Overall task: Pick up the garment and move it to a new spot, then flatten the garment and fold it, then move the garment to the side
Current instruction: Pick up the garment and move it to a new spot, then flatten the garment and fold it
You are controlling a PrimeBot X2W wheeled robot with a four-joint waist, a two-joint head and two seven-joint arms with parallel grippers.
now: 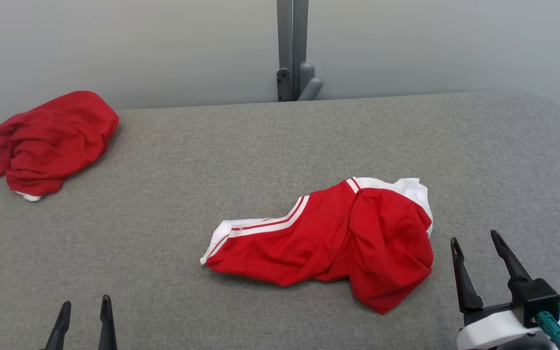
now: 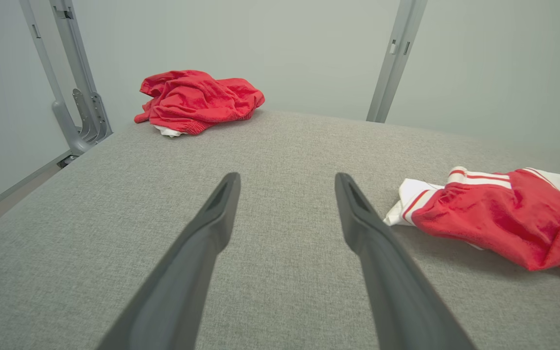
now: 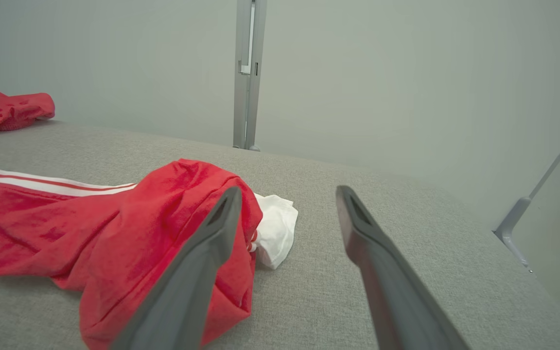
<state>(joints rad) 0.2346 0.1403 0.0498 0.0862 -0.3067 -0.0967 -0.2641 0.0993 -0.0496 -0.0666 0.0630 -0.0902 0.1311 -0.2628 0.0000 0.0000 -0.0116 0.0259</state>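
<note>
A red garment [image 1: 328, 240] with white side stripes lies crumpled on the grey table [image 1: 280, 146], slightly right of centre. The left wrist view has this garment [image 2: 498, 218] at its right edge; the right wrist view has the garment [image 3: 90, 233] at its left. My right gripper [image 1: 477, 245] stands open just right of the garment, above the table, nothing between its fingers. My left gripper [image 1: 85, 311] is open at the lower left, well clear of the garment, also empty.
A second red garment [image 1: 51, 141] sits bunched at the table's far left corner. A grey metal post [image 1: 292, 48] rises behind the table's back edge against a pale wall. Bare grey table surface lies between the two garments.
</note>
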